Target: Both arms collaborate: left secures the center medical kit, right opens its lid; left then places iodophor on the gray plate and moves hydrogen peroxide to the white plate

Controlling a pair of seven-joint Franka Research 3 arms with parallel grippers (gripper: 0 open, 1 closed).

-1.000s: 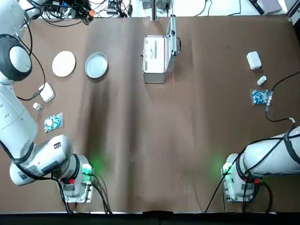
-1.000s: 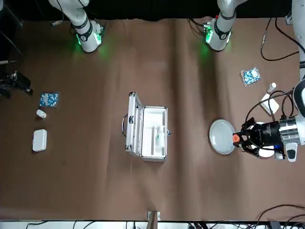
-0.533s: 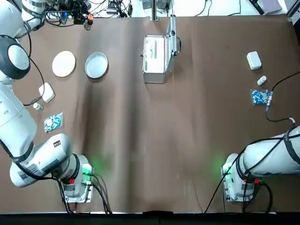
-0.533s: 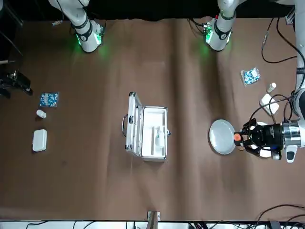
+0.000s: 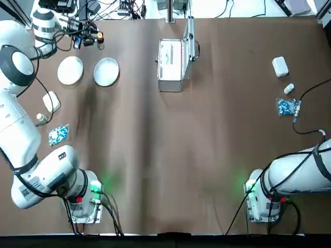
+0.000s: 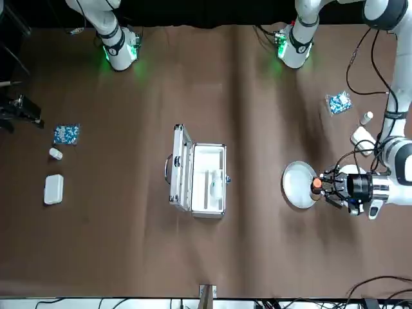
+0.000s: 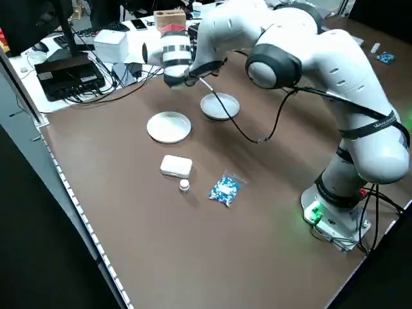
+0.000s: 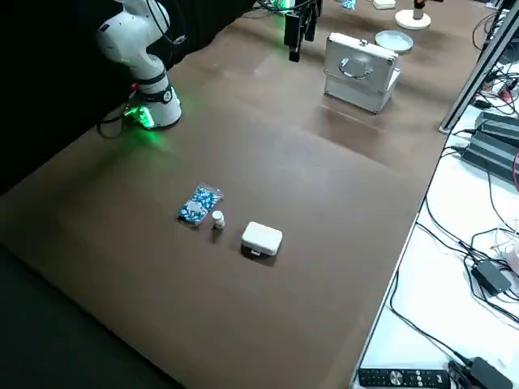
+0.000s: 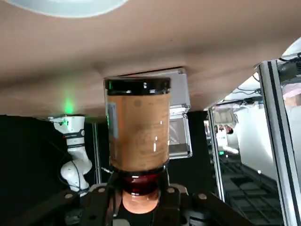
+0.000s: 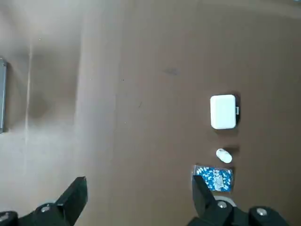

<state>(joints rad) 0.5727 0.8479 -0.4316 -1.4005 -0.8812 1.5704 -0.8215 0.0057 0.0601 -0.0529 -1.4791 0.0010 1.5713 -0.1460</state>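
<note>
No brand, number or sign can be read. Printing is noted on the label of the brown bottle [image 9: 138, 132] and on the packet of blue-and-white pieces [image 10: 219, 181], but no wording can be made out on either.

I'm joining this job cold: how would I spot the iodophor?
From the open silver case, look toward the robot's left, to the left pincer beyond the gray plate. The iodophor is the bottle gripped there. Its broad orange-brown label and black end set it apart from the white bottles on the table.
</note>
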